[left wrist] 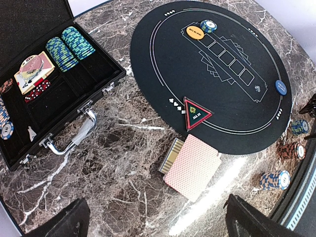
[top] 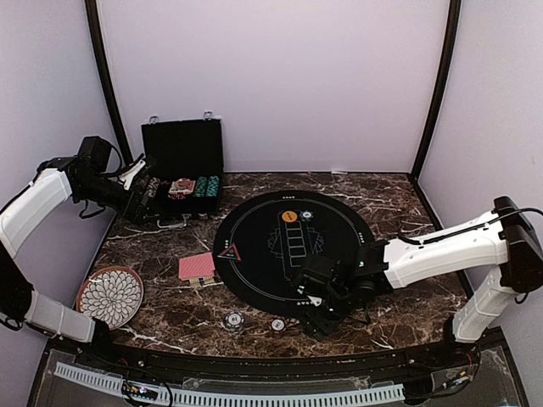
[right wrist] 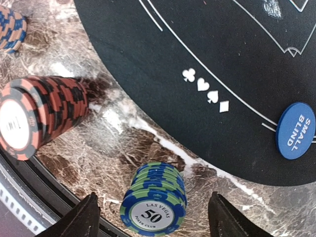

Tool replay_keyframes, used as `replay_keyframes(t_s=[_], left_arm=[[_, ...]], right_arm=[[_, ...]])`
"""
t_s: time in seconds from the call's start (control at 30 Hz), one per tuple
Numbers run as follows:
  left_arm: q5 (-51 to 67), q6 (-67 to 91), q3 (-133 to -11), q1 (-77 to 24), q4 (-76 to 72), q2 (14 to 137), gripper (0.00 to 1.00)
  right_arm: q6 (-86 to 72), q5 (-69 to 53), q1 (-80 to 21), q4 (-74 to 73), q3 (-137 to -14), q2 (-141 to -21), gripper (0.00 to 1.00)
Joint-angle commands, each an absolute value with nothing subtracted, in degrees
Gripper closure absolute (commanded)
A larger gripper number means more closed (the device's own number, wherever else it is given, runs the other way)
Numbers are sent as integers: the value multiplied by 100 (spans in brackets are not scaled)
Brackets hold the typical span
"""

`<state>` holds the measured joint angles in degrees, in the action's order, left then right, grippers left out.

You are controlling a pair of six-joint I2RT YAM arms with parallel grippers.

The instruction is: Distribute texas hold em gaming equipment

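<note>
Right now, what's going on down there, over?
Right jaws open over the 50 chips, not touching. Left jaws open, empty, beside the chip case. Nothing in the way.

chip stacks [right wrist: 154, 200] upright, red-backed cards [left wrist: 191, 166] face-down

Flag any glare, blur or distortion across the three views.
Top external: sharp, evenly lit, wall corners bow slightly. Left wrist: a bright glare streak crosses the marble beside the red-backed cards; strong wide-angle tilt. Right wrist: soft focus close up, yet the "50" on the blue chip stack is readable; pale glare patches on the marble near the red chip stack.
</note>
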<state>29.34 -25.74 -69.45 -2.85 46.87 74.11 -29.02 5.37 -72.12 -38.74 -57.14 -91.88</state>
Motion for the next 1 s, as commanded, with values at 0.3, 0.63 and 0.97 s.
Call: replay_keyframes(t_s=[0.3, 0.63, 0.97], left_arm=[[2997, -2584, -7018, -308, 4818, 7226, 1], [3001, -2584, -7031, -308, 4804, 7200, 1], [3015, -2575, -7040, -313, 4805, 7182, 1]], right_arm=[[-2920, 633, -7277, -3687, -5666, -9386, 38], [-2928, 635, -7277, -3691, -5639, -9421, 48], [-2965, 680, -7276, -3761, -5713, -9314, 73]])
